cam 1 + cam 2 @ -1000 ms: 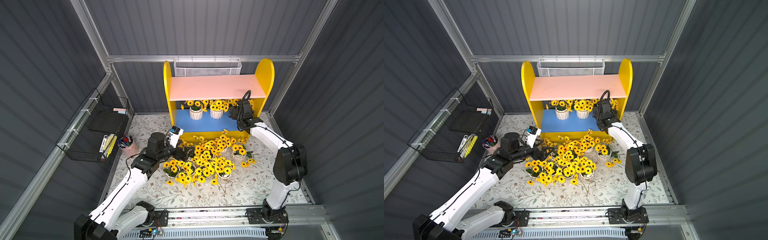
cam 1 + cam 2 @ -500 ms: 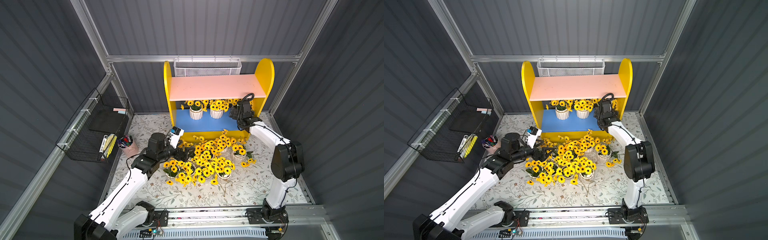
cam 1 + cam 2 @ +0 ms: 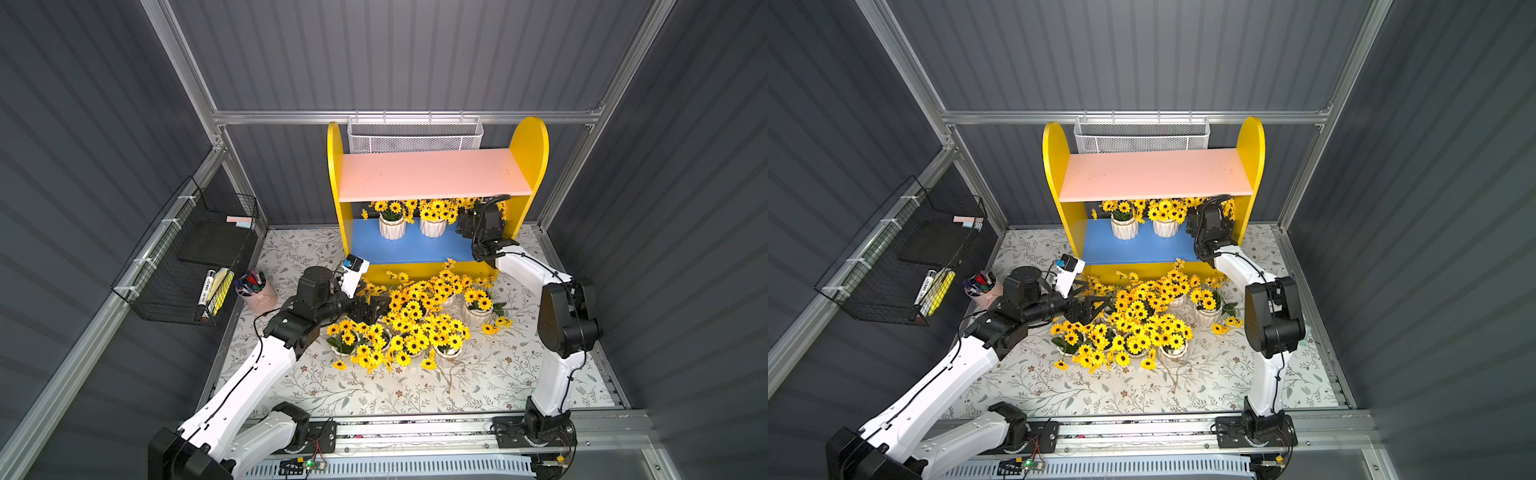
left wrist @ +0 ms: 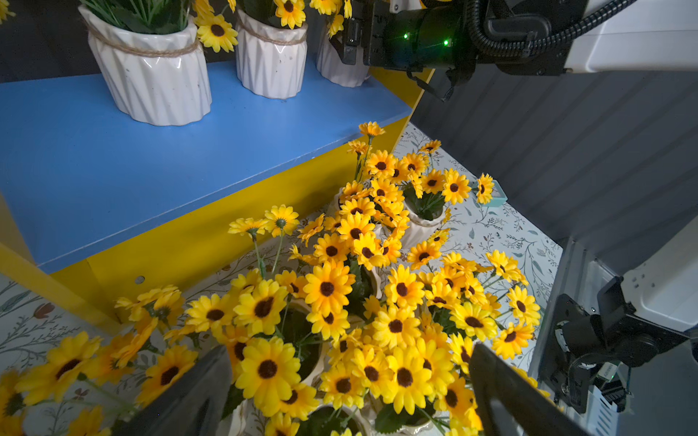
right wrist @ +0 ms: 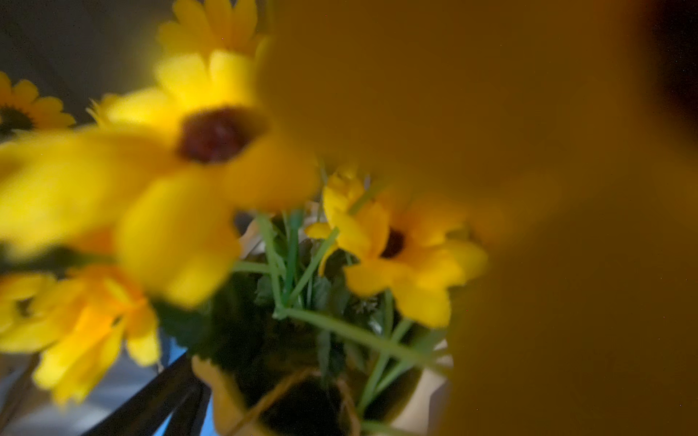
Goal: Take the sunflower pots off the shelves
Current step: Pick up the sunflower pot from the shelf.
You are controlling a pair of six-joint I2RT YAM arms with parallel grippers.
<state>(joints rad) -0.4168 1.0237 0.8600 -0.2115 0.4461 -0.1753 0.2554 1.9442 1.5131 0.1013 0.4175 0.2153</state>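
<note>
Right gripper (image 3: 464,224) is gaping wide, empty, hovering over the blue lower board (image 3: 407,249); end sunflower pot (image 4: 336,75) is sitting dead ahead, far from the left gripper (image 3: 376,309).

I see dark grey ribbed walls (image 3: 415,54) on three sides, edged with aluminium rails (image 3: 399,117), all evenly lit. The floor is a pale floral mat (image 3: 478,386). A black wire rack (image 3: 187,266) hangs on the left wall with a pink cup (image 3: 259,299) just beside it, and a white mesh basket (image 3: 415,141) hangs at the back.
</note>
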